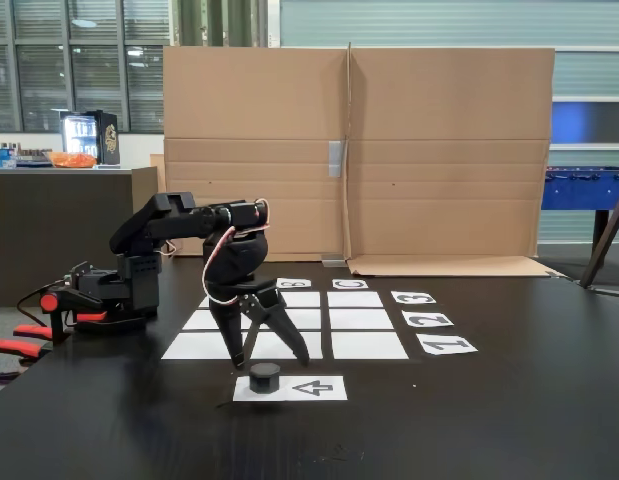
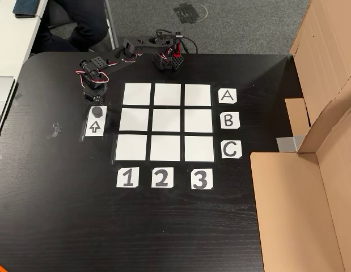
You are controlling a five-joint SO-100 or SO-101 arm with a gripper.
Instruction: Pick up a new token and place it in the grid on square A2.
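Gripper [image 1: 270,358] hangs pointing down over the near end of the arrow sheet [image 1: 314,388], fingers spread into a clear V and nothing between them, so it's open and empty. Token [image 1: 265,376] sits on that sheet, at the end away from the arrowhead's tail, just below the fingertips in the fixed view and roughly between the two tips (contact not visible, looks like a small gap still). In the other view the token [image 2: 97,111] lies on the sheet just beside the grid [image 2: 167,121], and the gripper [image 2: 96,100] is right above it toward the arm's base, so the token lies straight down from the jaws, barely offset. Token is a squat round cap, no long axis to align to, any finger angle works. Judgement: step in hand is the descent to grasp, pick not yet made. Square A2 [image 2: 167,94] is in the A row, middle column, empty, near the arm base, so a short carry after the lift
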